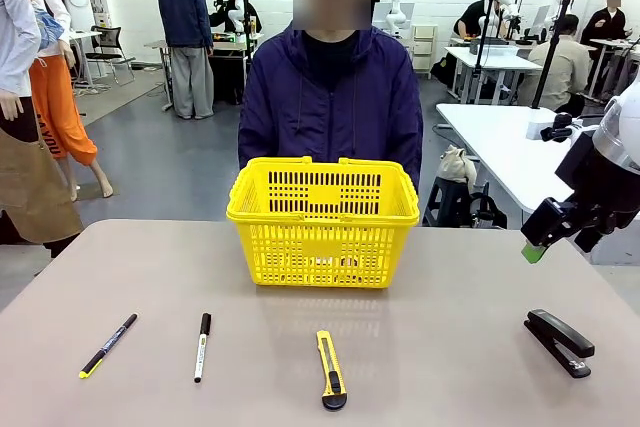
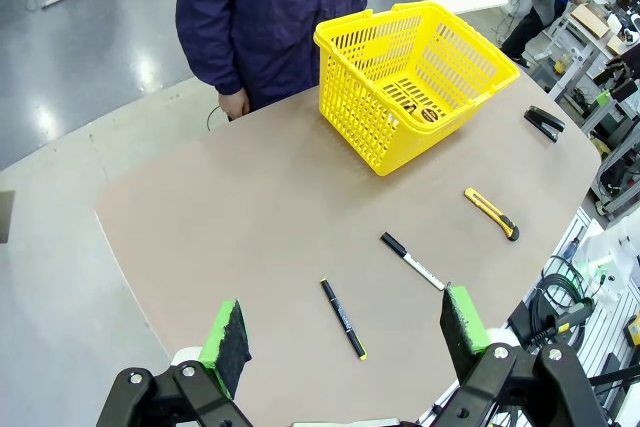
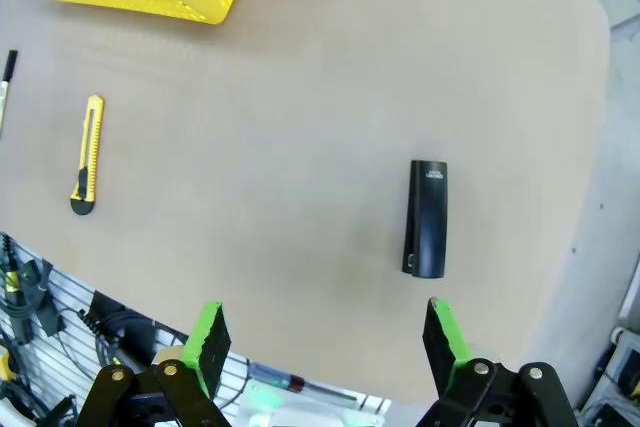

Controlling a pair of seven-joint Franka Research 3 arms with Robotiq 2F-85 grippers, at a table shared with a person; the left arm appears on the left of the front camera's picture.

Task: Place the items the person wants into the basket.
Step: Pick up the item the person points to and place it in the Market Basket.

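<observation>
Black stapler (image 3: pixel 427 217) lies just ahead of the right gripper (image 3: pixel 325 337), spread wide and empty; fetching it doesn't seem the step in hand, so withdraw, leave it where it lies

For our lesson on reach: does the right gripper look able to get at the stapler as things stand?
Probably yes. The right gripper hangs open over the stapler, which lies alone on its part of the table; nothing stands between them.
</observation>
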